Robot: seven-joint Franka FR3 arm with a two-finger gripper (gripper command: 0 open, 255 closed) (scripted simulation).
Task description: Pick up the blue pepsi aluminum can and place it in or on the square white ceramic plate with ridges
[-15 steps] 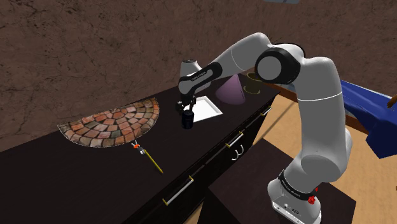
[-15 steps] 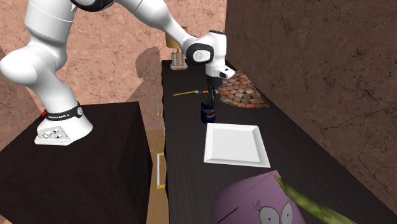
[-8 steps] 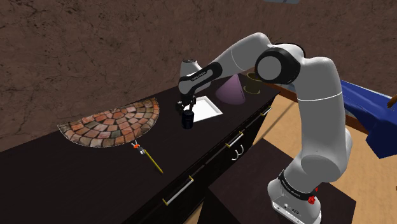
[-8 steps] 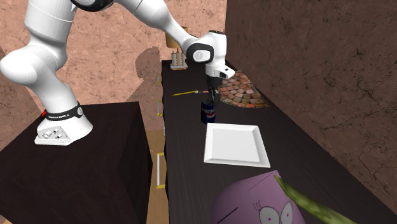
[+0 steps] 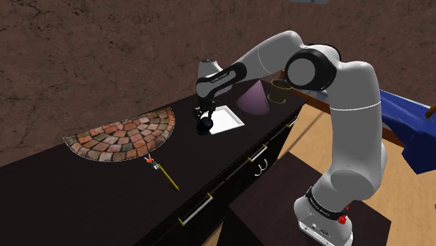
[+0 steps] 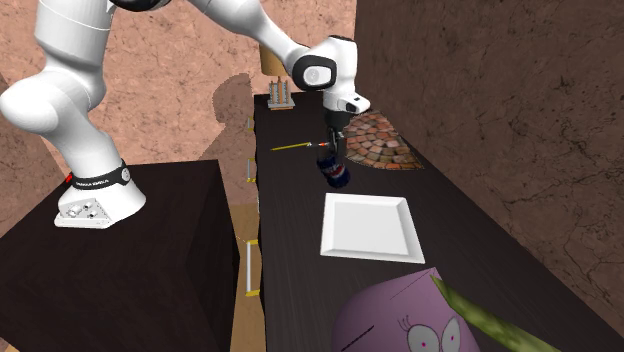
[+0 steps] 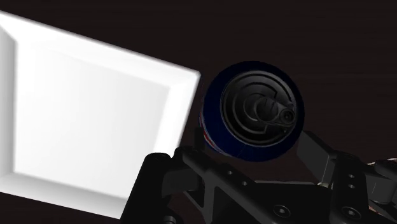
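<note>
Above the dark counter (image 6: 290, 262), the claw (image 6: 334, 153) grips 1 blue can (image 7: 254, 111) — tilted, dark-topped — beside the white plate (image 7: 89, 121).

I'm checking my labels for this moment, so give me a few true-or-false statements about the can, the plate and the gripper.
1. The gripper is shut on the blue can. True.
2. The can stands on the white plate. False: it hangs in the gripper beside the plate, which is bare.
3. The plate is round. False: it is square.
4. A semicircular brick-patterned mat lies on the dark counter. True.
</note>
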